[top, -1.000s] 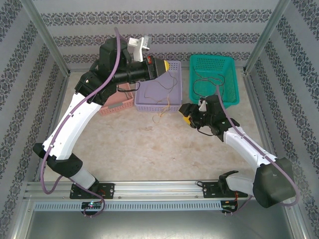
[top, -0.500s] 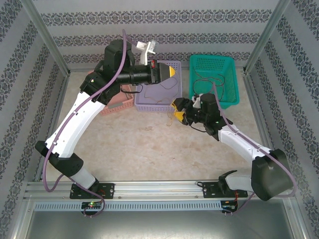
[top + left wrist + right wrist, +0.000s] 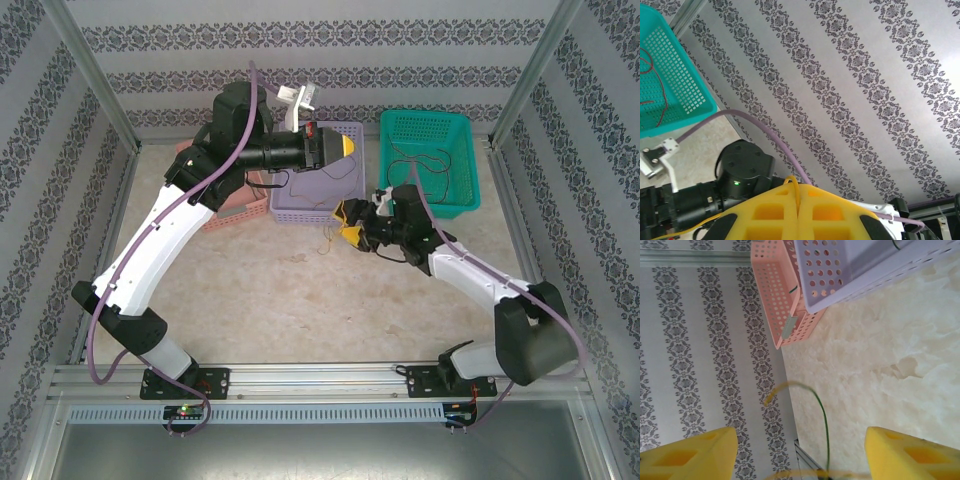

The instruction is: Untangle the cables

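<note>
Our left tool (image 3: 797, 202) is pinched closed on a limp yellowish cable (image 3: 795, 184). Our right tool (image 3: 801, 440) gapes wide, with a hair-thin green cable (image 3: 826, 430) between its fingers. We would pinch that one gently mid-length.

The right gripper (image 3: 347, 222) now sits further left, away from the teal basket (image 3: 428, 116) and at the lilac basket's (image 3: 300, 213) front edge, while the left gripper (image 3: 347, 147) reaches further right.
</note>
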Controlling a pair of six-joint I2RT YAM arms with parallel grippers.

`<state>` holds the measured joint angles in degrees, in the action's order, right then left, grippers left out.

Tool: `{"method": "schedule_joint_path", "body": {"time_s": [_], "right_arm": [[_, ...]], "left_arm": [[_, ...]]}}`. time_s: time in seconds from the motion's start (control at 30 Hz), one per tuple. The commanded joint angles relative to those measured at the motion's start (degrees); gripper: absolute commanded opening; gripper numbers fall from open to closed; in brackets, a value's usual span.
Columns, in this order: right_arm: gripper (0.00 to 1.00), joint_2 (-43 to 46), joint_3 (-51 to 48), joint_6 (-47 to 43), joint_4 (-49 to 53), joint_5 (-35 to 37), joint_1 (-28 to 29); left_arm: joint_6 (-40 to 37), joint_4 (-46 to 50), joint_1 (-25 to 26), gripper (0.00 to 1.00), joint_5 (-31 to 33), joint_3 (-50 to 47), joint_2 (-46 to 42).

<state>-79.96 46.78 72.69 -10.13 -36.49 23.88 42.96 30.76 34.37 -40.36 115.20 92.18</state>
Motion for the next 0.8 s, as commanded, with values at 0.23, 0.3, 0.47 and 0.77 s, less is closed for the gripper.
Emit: {"method": "schedule_joint_path", "body": {"time_s": [0.23, 0.3, 0.47, 0.77], "right_arm": [[0.58, -4.5, 5.1, -1.7, -2.9, -2.5, 2.0], [0.55, -5.0, 5.0, -2.1, -2.6, -2.6, 2.0], [0.49, -6.8, 5.6, -2.9, -3.1, -1.8, 2.0], [0.05, -7.0, 5.7, -4.7, -1.2, 0.0, 1.0]], "left_arm": [[2.0, -4.5, -0.8, 0.00, -0.7, -1.5, -3.0], [2.1, -4.7, -0.8, 0.00, -0.6, -1.5, -3.2], [2.7, -5.0, -0.8, 0.00, -0.7, -1.4, -3.5], [2.1, -4.3, -0.9, 0.00, 0.0, -0.5, -4.0]]}}
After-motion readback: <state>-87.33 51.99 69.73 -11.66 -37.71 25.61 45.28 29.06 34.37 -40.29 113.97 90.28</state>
